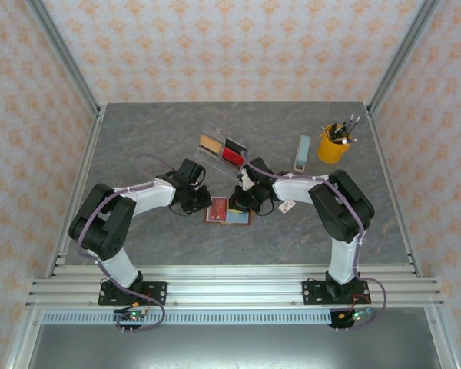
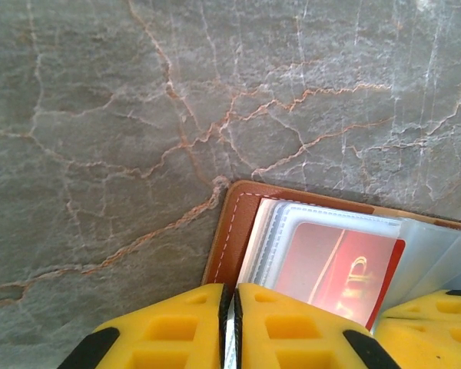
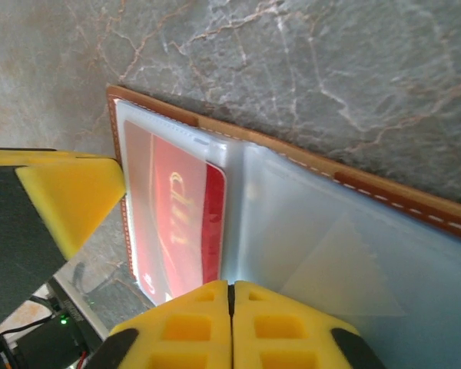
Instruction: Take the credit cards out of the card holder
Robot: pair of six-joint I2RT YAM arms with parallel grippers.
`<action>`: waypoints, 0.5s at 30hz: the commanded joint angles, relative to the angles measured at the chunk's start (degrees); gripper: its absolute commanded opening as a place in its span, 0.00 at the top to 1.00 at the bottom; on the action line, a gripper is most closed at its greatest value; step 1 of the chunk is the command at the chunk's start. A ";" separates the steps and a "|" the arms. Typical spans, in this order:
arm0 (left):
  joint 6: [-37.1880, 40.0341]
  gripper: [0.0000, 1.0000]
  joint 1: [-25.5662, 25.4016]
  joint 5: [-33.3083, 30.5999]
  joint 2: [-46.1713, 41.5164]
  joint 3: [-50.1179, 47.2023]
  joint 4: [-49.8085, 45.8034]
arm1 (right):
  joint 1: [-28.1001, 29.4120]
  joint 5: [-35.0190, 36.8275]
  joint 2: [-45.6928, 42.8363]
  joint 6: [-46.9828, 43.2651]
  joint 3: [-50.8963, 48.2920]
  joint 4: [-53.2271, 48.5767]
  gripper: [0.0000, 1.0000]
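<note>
1. Left gripper (image 2: 229,327): fingers slightly apart, touching the open holder's (image 2: 234,223) clear sleeves (image 2: 307,219).
2. Right gripper (image 3: 230,319): fingers pressed together on the sleeves, just beside the sleeved red card (image 3: 180,223).
3. Beyond both, a tray (image 1: 212,127) holds cards (image 1: 210,143).

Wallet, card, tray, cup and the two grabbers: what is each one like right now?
Brown leather card holder: lying open on the grey table.
Red credit card: tucked inside a clear sleeve of the holder.
Clear acrylic tray: holding a tan card and red and black cards.
Yellow cup: upright, pens in it.
Left gripper: slightly open, at the holder's edge.
Right gripper: shut, over the sleeves.
</note>
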 commanded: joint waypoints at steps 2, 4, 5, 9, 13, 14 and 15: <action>1.50 0.85 0.35 0.31 -0.43 0.87 -1.70 | -0.24 -2.44 -0.44 1.78 -0.91 3.51 0.84; 1.28 0.85 0.36 0.55 -0.03 0.66 -1.32 | -0.25 -2.27 0.27 2.15 -0.73 3.74 0.83; 1.17 0.86 0.37 0.69 0.38 0.45 -1.14 | -0.24 -2.21 0.65 2.41 -0.63 3.86 0.82; 0.90 0.86 0.39 0.88 1.55 0.01 -0.73 | -0.24 -2.00 1.85 2.98 -0.07 3.95 0.82; 0.81 0.87 0.41 0.51 1.86 0.06 -1.16 | -0.24 -0.87 2.62 2.62 0.58 2.32 0.82; 0.86 0.87 0.36 0.30 1.95 0.08 -1.34 | -0.24 -0.16 2.55 2.30 0.75 1.54 0.82; 0.90 0.87 0.34 0.03 2.03 0.17 -1.64 | -0.24 0.44 2.45 2.01 0.79 1.06 0.82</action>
